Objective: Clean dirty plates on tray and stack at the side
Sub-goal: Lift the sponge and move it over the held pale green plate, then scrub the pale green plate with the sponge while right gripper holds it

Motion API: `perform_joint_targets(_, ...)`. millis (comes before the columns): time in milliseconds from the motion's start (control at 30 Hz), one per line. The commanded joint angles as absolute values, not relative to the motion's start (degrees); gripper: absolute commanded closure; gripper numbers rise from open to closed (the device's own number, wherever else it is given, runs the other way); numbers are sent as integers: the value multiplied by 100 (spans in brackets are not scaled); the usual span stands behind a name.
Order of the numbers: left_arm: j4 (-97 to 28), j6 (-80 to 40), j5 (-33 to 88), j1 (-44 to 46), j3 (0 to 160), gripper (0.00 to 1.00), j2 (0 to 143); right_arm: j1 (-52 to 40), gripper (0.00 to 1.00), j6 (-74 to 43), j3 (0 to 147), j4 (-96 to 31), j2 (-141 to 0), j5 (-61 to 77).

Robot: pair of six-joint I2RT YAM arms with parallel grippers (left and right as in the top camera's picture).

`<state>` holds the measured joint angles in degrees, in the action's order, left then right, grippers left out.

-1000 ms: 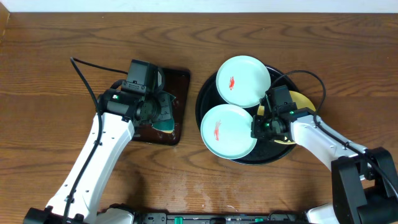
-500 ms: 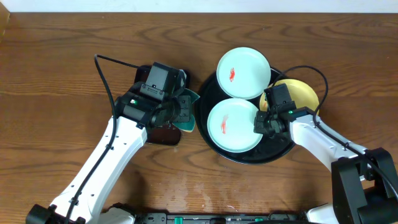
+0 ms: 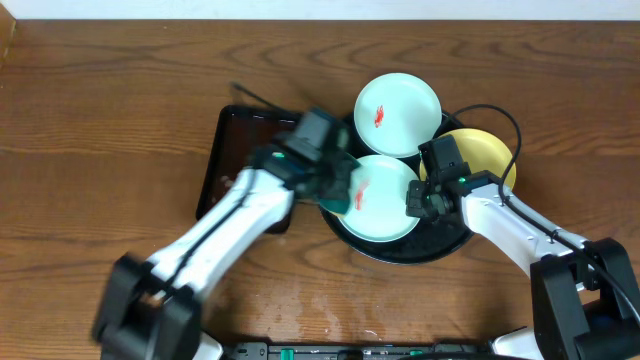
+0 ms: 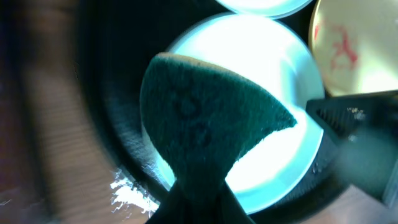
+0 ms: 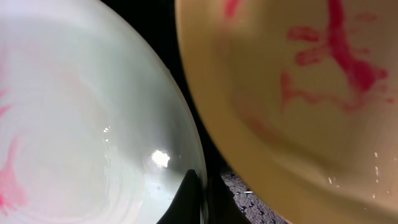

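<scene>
**A:** Three things worry me. First, the right gripper [image 5: 199, 194] pinches only the thin rim of the middle plate [image 3: 388, 205], fingers drawn narrow on it. A hard wipe could twist that plate out of the pinch.

**B:** And the left gripper [image 4: 198, 198]?

**A:** Clamped tight on the green sponge [image 4: 208, 121], which hangs over the plate's left half. Whether it touches the glaze, I cannot tell. Second worry: a push toward the right would drive the plate into the yellow plate [image 3: 488, 155] just beside it. Third: the upper plate [image 3: 398, 115] lies over the far rim of the black tray [image 3: 395, 253], so a knock from the sponge arm could tip it onto the table [image 3: 100, 100].

**B:** How do the plates look?

**A:** The middle one is pale mint, shallow and glossy, with a red smear [image 3: 360, 192] left of centre, right by the sponge. The upper one matches it, with its own smear near the middle. The yellow one carries red streaks too and juts past the tray's right edge, partly under the right arm.

**B:** So nothing is clean?

**A:** By my reckoning, no. Wiping is only beginning, and stacking at the side waits. The brown tray [image 3: 230, 140] sits just left of the black one.
</scene>
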<state>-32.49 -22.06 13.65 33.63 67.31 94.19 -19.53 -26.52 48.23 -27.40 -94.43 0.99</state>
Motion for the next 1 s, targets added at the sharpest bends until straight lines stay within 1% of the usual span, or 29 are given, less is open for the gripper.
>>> perform_joint_targets(0, -2805, -2477, 1459, 3745, 6858, 93, 9948, -2110, 99, -2567, 4816, -2814, -9463, 176)
perform_joint_targets(133, -2084, -2926, 1461, 4001, 6858, 92, 10617, -2110, 99, -2565, 4816, -2818, -9463, 178)
perform_joint_targets(333, -1841, -3052, 1361, 4023, 6858, 93, 11181, -2110, 99, -2565, 4816, -2856, -9463, 178)
perform_joint_targets(400, -2110, -3028, 760, 3990, 6858, 93, 11321, -2110, 99, -2563, 4816, -2871, -9463, 174)
perform_joint_targets(533, -3022, -3284, -1107, 3883, 6864, 93, 11395, -2110, 99, -2563, 4816, -2902, -9463, 154)
perform_joint_targets(700, -3887, -3312, -2018, 3815, 7096, 93, 11262, -2110, 99, -2563, 4816, -2945, -9463, 21)
perform_joint_targets(833, -3811, -3308, -1693, 3833, 7247, 93, 11240, -2110, 99, -2561, 4816, -2956, -9463, 1)
perform_joint_targets(967, -3122, -3310, -513, 3833, 7244, 93, 11279, -2110, 99, -2320, 4816, -2947, -9463, 3)
